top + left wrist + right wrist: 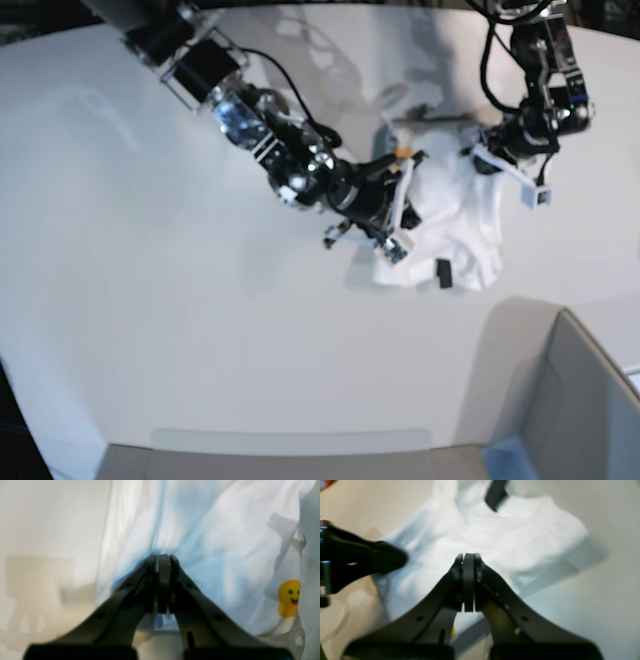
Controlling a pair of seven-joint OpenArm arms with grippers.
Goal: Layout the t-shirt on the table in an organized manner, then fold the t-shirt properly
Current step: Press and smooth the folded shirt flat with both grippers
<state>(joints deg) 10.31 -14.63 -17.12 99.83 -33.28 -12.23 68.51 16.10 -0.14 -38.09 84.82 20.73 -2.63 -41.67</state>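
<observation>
On the table [150,250], bunched t-shirt [450,225], both grippers clamped.

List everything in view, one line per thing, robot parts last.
t-shirt: one, white with a small yellow smiley print, bunched and partly lifted between the two arms.
black tag: one, on the shirt's lower edge in the base view.
table: one, white, under everything.
grey box: one, blue corner, bottom right of the base view.
left gripper: one, black, jaws shut on the shirt.
right gripper: one, black, jaws shut over the shirt; grip unclear.
</observation>
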